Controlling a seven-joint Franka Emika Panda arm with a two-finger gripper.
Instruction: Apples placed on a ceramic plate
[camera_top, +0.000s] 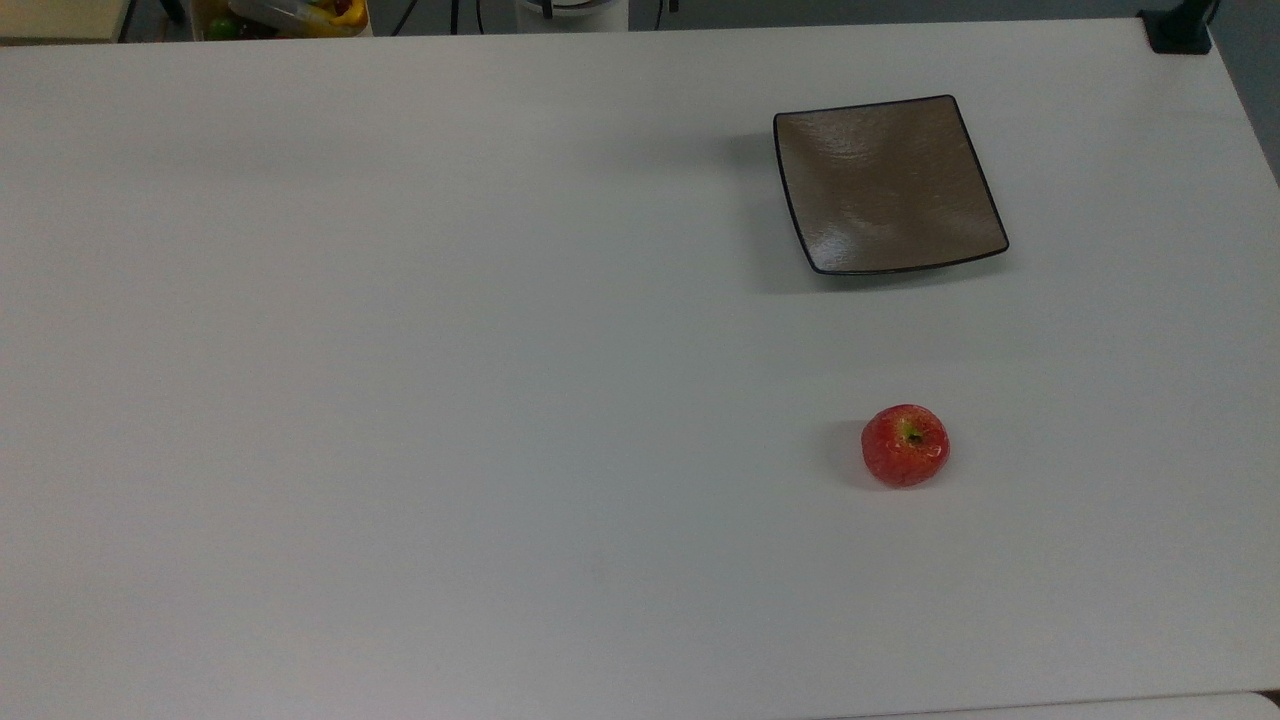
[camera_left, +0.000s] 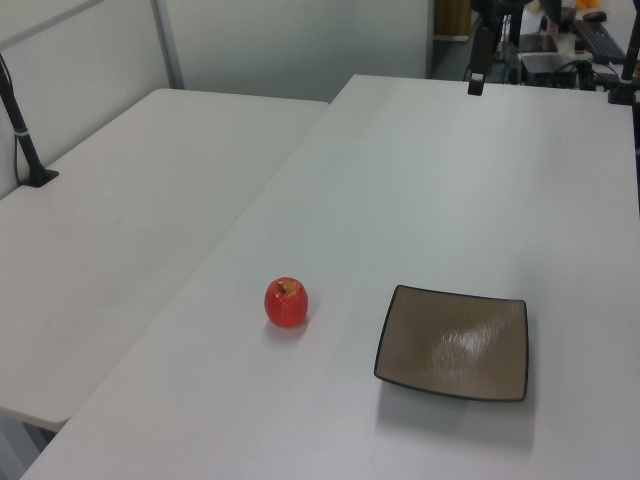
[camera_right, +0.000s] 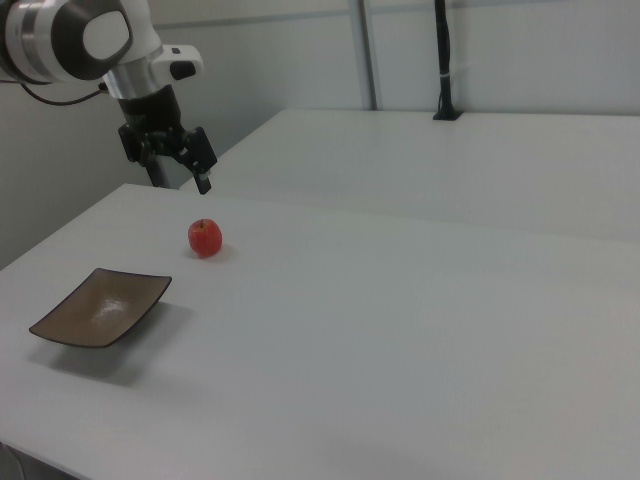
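The small, round, glossy red apple with a yellow-green patch around its stem dimple sits upright on the bare white desk, at about four o'clock from the middle of the top view, resting on the desk surface and not on any dish. The same apple lies near the centre of the left view, and in the right view the apple stands at about nine o'clock from the picture's middle. The square, shallow, glossy brown-grey ceramic plate with a thin dark rim and slightly upturned corners lies at twelve o'clock from the apple in the top view, well apart from it, with nothing on it. In the left view the plate is at about four o'clock from the apple; in the right view the plate is at about eight o'clock from it. The black end effector of the white robot arm hangs in the air at about twelve o'clock from the apple in the right view, touching nothing and holding nothing; whether its fingers are spread or closed I cannot tell. A second white desk stands alongside, at the left view's nine o'clock.
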